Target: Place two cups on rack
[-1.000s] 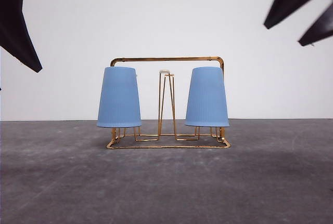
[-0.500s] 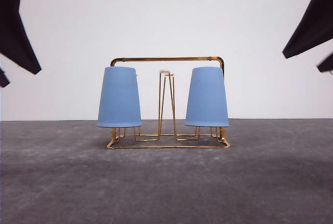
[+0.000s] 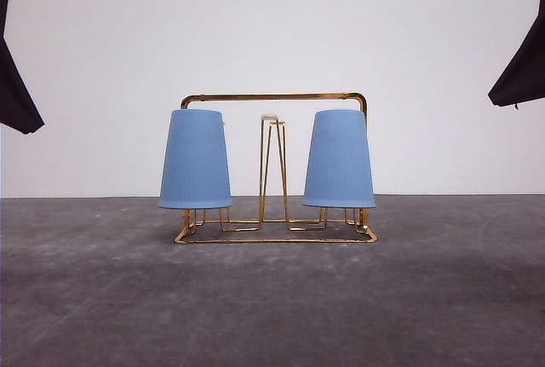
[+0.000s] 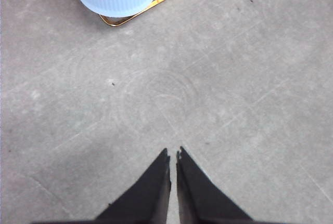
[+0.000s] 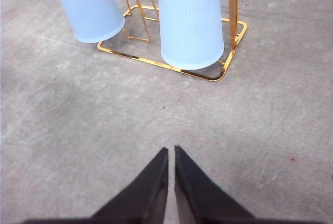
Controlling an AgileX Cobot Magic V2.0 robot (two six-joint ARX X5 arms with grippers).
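Light-blue ribbed plastic cups (image 3: 195,159) (image 3: 339,159) sit inverted on the gold wire rack (image 3: 274,97), finished, as both empty hands (image 4: 173,156) (image 5: 171,152), pressed together, have drawn farther outward.

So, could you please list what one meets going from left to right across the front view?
Left gripper at the picture's edge → left cup upside down on the rack → the rack's bare middle prong → right cup, also upside down → right gripper at the far edge.
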